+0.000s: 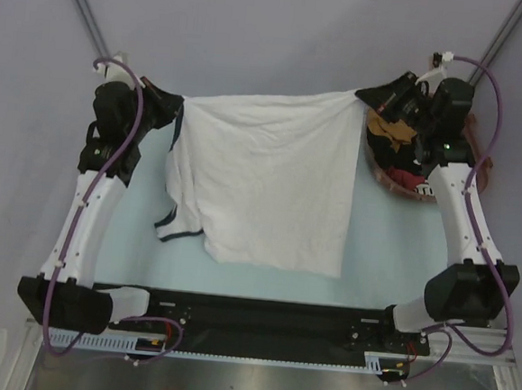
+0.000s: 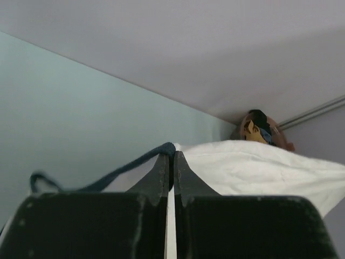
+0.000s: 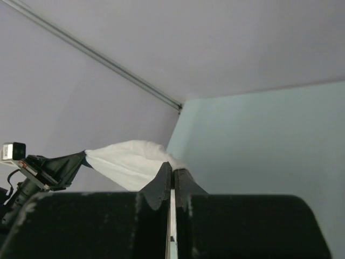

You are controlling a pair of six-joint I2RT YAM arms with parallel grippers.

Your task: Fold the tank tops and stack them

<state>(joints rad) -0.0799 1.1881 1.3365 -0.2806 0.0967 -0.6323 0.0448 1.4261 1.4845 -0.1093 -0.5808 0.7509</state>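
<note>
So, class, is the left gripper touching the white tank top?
Touching. The left wrist view shows the left gripper shut on the white tank top, cloth spreading from between its jaws.

Got the white tank top (image 1: 271,182) with navy trim stretched wide, far corners pinched in my left claw (image 1: 179,112) and right claw (image 1: 359,96), rest draping onto the table (image 1: 369,253).

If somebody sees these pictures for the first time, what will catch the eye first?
The white tank top stands out most: it is spread over the middle of the table, its far edge pulled taut between the left gripper and the right gripper, each shut on one corner. At the far right, behind the right arm, sits a jumble of coloured clothes.
</note>
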